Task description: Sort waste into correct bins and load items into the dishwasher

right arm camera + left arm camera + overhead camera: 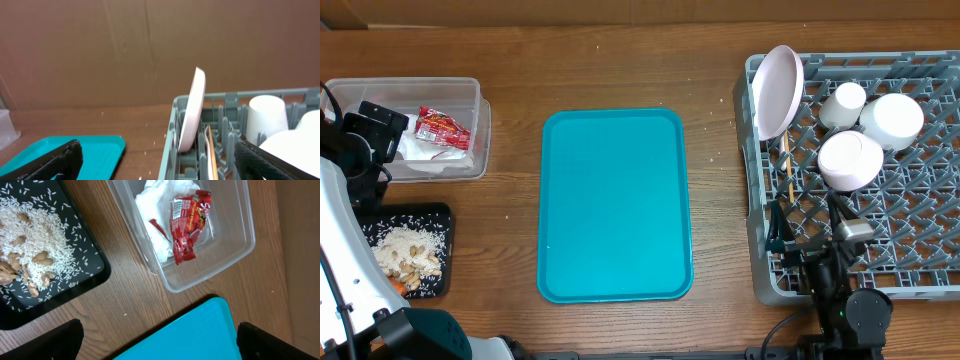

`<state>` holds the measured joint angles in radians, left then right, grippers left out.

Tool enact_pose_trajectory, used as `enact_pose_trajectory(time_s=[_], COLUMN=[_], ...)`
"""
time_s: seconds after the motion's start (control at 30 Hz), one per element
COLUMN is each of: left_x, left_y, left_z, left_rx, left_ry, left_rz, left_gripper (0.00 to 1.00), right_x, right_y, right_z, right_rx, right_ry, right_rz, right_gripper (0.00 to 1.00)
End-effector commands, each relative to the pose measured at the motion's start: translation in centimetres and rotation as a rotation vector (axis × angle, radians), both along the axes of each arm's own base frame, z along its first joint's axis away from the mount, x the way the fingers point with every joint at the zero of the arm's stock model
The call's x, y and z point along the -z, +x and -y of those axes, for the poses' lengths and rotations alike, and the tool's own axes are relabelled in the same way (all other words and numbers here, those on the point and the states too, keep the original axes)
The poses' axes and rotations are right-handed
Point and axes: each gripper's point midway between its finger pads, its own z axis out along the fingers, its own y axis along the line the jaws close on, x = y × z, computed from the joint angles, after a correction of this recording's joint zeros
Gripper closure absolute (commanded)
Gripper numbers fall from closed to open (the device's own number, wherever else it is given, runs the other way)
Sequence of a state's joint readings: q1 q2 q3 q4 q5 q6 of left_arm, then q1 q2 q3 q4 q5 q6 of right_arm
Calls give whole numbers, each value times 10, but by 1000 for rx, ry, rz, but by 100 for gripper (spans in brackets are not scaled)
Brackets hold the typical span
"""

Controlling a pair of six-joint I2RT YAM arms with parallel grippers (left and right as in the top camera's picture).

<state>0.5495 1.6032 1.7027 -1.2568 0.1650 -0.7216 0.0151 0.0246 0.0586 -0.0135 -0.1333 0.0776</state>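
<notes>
The clear tub (470, 140) at the far left holds white napkins (155, 205) and the red wrapper (442, 127). The black tray (438, 215) in front of it holds rice scraps (405, 250); a bit of orange carrot (398, 287) shows beside my arm. The grey dish rack (760, 200) on the right holds the upright plate (778, 92), the cup (844, 103), two bowls (892, 120) (850, 160) and the fork (787, 165). My left gripper (160, 347) is open and empty, high over the clear tub. My right gripper (815, 232) is open and empty over the rack's front left part.
The teal serving tray (615, 205) lies bare in the middle of the table. Its corner shows in the left wrist view (190, 335) and the right wrist view (95, 147). A cardboard wall stands behind the table. A few rice grains lie on the wood near the rack.
</notes>
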Motion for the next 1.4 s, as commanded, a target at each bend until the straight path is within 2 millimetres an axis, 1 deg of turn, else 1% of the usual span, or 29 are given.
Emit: enact_pose_trajectory(time_s=[0.0, 0.13, 0.2, 0.33, 0.37, 0.53, 0.57, 0.6, 1.37], left_x=[-5, -5, -5, -5, -5, -5, -5, -5, -5], left_y=[2, 2, 2, 2, 2, 2, 2, 2, 2], left_z=[2, 2, 2, 2, 2, 2, 2, 2, 2], left_rx=[28, 28, 28, 28, 28, 28, 28, 28, 28], left_ry=[17, 17, 17, 17, 17, 17, 17, 17, 17], left_rz=[11, 11, 11, 11, 11, 11, 11, 11, 11], left_gripper=[0, 0, 0, 0, 0, 0, 0, 0, 0], right_x=[-8, -13, -15, -12, -10, 18, 24, 36, 36], right_y=[-2, -1, -1, 0, 0, 3, 4, 4, 4], right_z=[4, 7, 7, 7, 7, 10, 12, 15, 16], right_rx=[22, 42, 40, 47, 48, 64, 74, 86, 90], right_ry=[-24, -33, -41, -68, -80, -108, -108, -110, -103], right_rz=[51, 111, 119, 114, 105, -6, -32, -80, -82], right_gripper=[0, 0, 0, 0, 0, 0, 0, 0, 0])
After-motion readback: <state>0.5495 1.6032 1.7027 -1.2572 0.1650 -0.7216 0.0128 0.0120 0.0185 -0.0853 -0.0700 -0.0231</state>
